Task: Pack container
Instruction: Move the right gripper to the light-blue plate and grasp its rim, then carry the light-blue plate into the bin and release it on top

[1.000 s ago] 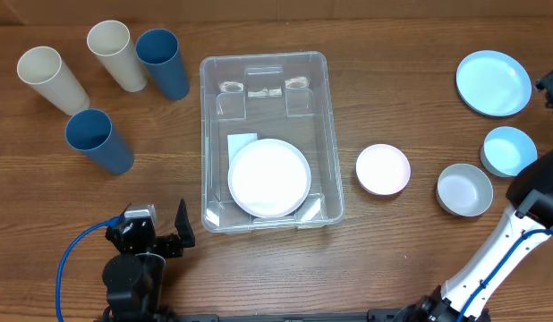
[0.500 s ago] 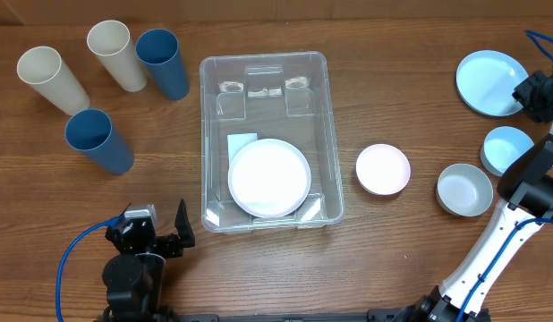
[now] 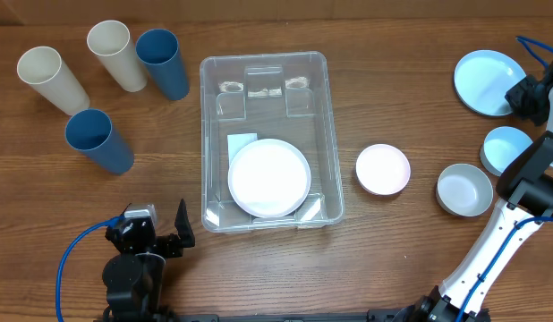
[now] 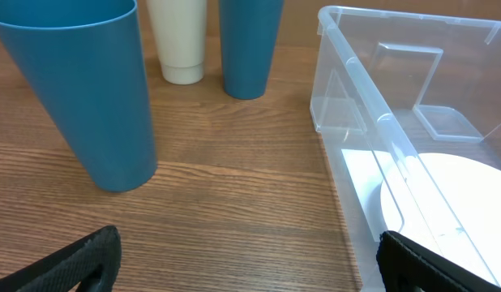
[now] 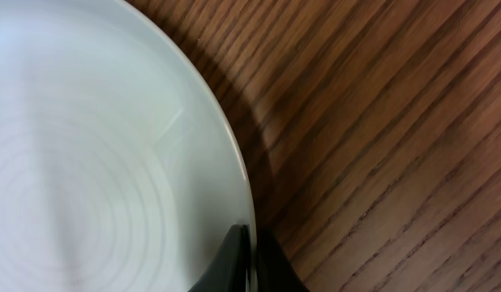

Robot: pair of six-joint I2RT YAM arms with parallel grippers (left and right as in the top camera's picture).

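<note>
The container [image 3: 206, 134], a large clear bin, sits mid-table with a white plate [image 3: 269, 177] lying in its near half. At the far right lies a light blue plate [image 3: 480, 82], and my right gripper [image 3: 518, 95] is shut on its right rim. In the right wrist view the plate [image 5: 96, 162] fills the left side, its edge pinched between my right gripper [image 5: 249, 261]. My left gripper [image 3: 154, 225] hovers at the front left, open and holding nothing. From the left wrist, the left gripper [image 4: 250, 272] spans bare wood beside the container [image 4: 372, 113].
Two cream cups [image 3: 48, 76] [image 3: 115, 54] and two blue cups [image 3: 162, 61] [image 3: 97, 139] stand at the back left. A pale pink bowl [image 3: 382, 169], a white bowl [image 3: 463, 190] and a light blue bowl [image 3: 505, 149] sit right of the container.
My right gripper came in from the right edge onto the light blue plate's rim and closed on it; the plate shifted slightly left. The left arm has not moved.
</note>
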